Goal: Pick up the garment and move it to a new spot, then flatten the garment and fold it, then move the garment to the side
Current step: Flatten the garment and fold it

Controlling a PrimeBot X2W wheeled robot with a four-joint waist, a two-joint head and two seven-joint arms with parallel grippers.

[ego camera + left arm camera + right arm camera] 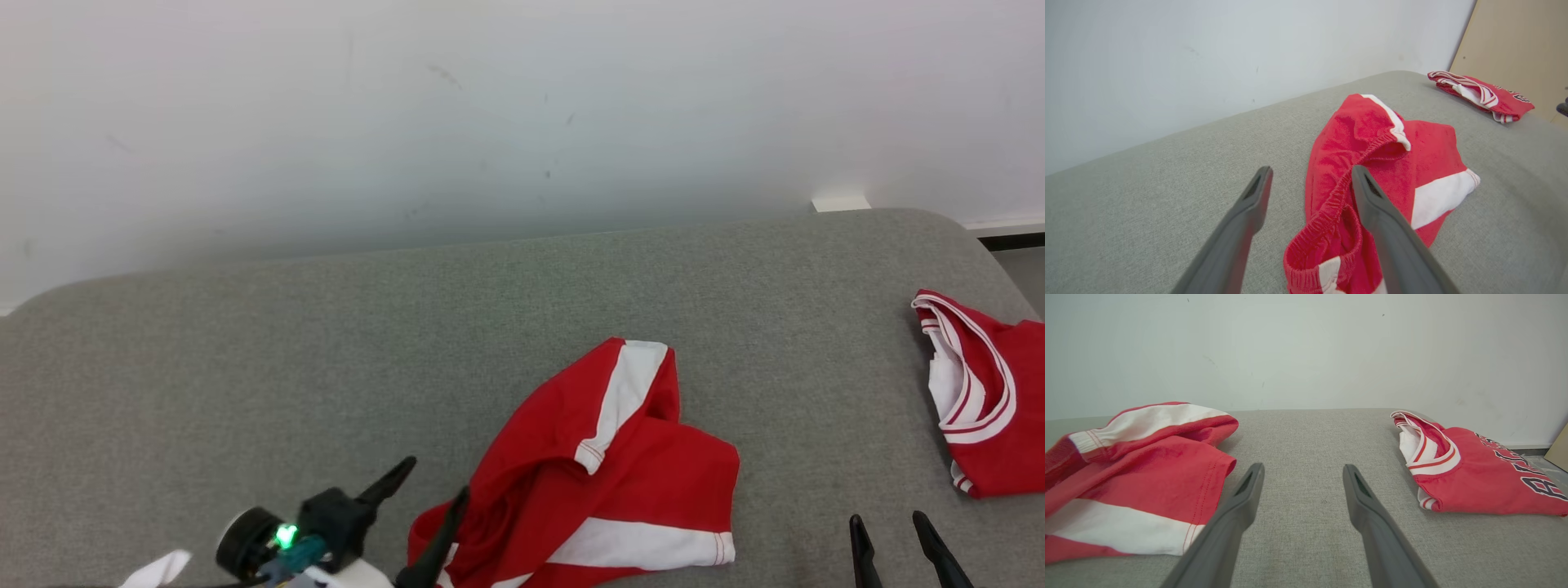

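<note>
The garment [620,465] is a pair of red shorts with white stripes, lying crumpled on the grey cushioned surface [245,367]. My left gripper [436,477] stands open at the shorts' left edge. In the left wrist view the garment [1425,151] has its elastic waistband running just under the open left gripper [1311,169], and one finger overlaps the cloth. Nothing is gripped. My right gripper [887,517] is open over bare surface to the right of the shorts. In the right wrist view the right gripper [1303,466] has the garment [1147,477] to its left.
A folded red jersey [996,425] with white trim lies at the right end of the surface, also seen as the jersey [1486,96] and the jersey [1486,477] with dark lettering. A white wall [490,122] backs the surface. Bare grey fabric lies left of the shorts.
</note>
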